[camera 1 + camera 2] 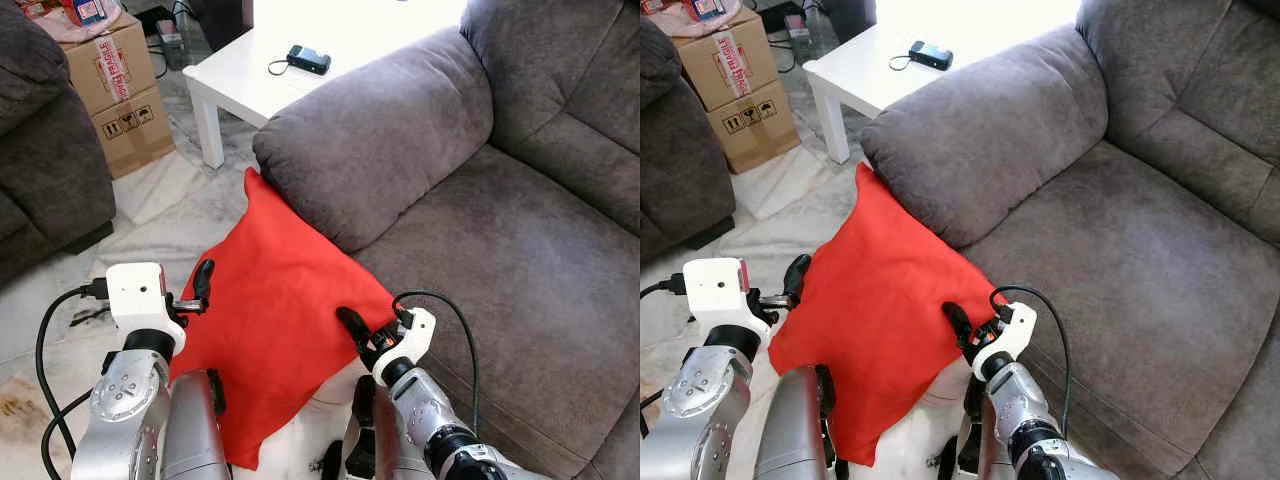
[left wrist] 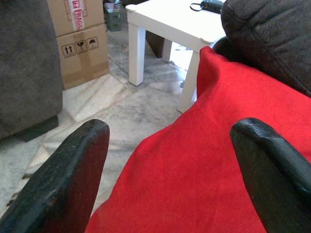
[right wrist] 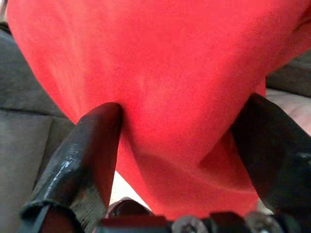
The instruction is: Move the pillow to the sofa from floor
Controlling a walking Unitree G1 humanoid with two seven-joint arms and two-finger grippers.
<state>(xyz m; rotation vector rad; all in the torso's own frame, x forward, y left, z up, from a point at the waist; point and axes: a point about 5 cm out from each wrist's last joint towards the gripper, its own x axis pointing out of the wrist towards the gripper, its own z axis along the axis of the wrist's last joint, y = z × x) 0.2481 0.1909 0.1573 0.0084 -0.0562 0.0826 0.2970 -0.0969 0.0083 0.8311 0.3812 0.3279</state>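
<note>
Left eye view shows the red pillow [image 1: 265, 325] propped at a slant against the front of the grey sofa [image 1: 520, 250], its top corner leaning against the front of the sofa's padded arm [image 1: 375, 145] and its lower edge down by the pale marble floor [image 1: 170, 210]. The left gripper [image 1: 203, 285] sits at the pillow's left edge; in the left wrist view its two black fingers [image 2: 63, 179] are spread wide, with the red fabric lying between them and not clamped. The right gripper [image 1: 352, 328] is at the pillow's right edge, just beside the sofa seat; the right wrist view has its fingers [image 3: 92, 141] spread as well, one on each side of a bulge of red cloth and pressing into it. Beyond the sofa arm stands a low white table [image 1: 240, 80] carrying a small dark device [image 1: 308, 59] with a cord. Two stacked cardboard boxes [image 1: 120, 95] stand on the floor near a second grey sofa [image 1: 40, 150].
</note>
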